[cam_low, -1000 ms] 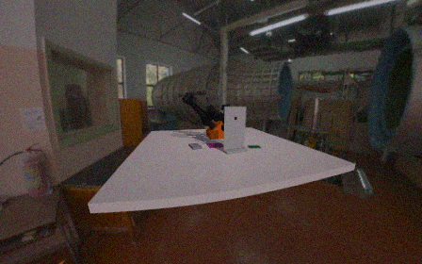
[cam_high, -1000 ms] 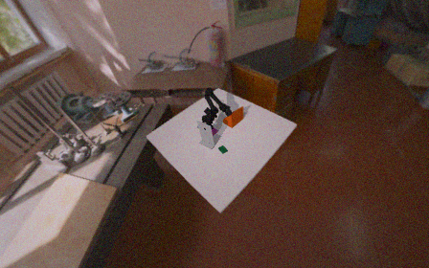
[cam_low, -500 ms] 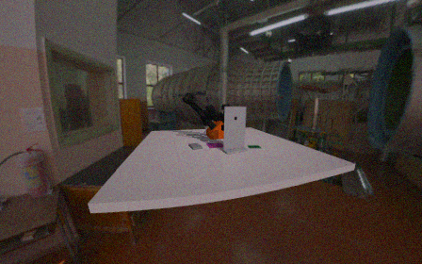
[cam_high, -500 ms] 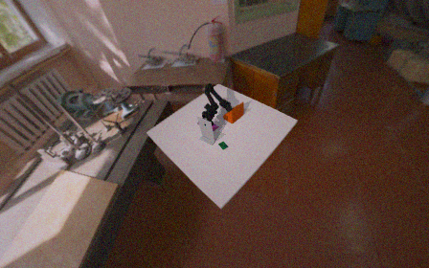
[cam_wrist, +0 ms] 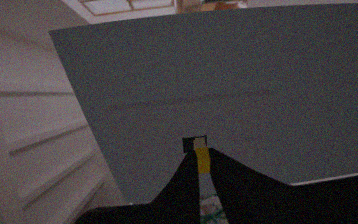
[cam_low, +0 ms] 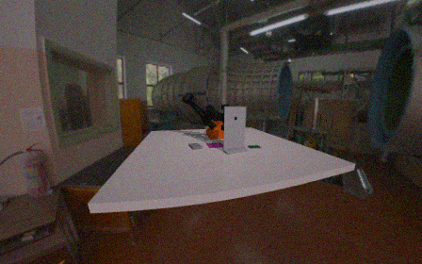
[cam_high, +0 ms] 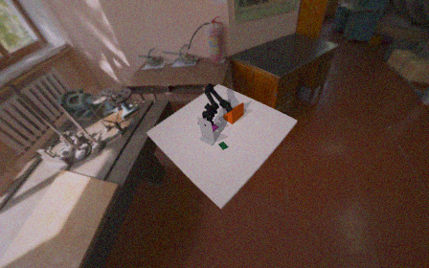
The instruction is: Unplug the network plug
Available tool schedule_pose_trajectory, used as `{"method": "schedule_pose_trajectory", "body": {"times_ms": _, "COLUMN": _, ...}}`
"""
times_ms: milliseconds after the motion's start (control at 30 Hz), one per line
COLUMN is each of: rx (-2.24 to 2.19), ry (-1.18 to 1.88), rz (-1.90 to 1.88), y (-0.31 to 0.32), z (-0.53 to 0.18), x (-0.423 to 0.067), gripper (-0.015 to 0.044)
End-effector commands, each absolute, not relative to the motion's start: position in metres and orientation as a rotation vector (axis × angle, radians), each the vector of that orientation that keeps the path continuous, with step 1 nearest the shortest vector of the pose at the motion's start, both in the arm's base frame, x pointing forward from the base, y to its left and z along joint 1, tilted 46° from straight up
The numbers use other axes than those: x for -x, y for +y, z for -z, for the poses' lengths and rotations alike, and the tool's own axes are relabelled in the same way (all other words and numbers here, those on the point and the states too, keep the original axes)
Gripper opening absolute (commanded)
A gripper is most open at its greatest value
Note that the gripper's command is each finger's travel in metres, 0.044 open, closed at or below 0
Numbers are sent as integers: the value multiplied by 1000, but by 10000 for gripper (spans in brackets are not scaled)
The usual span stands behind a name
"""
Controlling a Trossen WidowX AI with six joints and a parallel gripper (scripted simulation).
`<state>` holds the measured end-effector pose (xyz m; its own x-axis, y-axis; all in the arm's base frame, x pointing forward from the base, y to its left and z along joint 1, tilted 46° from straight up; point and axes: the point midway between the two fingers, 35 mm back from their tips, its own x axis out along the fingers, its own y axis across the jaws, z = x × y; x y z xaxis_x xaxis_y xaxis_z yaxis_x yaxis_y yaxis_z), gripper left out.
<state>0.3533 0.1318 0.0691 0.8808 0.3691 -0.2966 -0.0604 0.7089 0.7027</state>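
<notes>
Two fingers pinch the yellow plug [cam_wrist: 202, 160] at the panel [cam_wrist: 215, 90]; the tab, too small to make out here, should stay depressed during a straight, level withdrawal.

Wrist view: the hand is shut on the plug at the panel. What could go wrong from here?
1. The hand pinches only the yellow plug; it may slip when pulled.
2. The plug still sits in the socket on the panel; an unpressed tab would keep it locked.
3. The green square lies beyond the panel, so carrying risks bumping it.

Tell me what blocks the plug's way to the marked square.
The end effector is shut on the yellow plug, which sits at the socket in the upright panel. The panel's own base stands between it and the green square; nothing else visible does.
</notes>
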Motion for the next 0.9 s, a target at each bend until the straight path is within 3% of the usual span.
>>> {"method": "schedule_pose_trajectory", "body": {"times_ms": 0, "rx": -747, "ry": 441, "rz": -245, "y": 130, "z": -69, "x": -349, "gripper": 0}}
{"method": "schedule_pose_trajectory", "body": {"times_ms": 867, "rx": -747, "ry": 442, "rz": -244, "y": 127, "z": -71, "x": -335, "gripper": 0}}
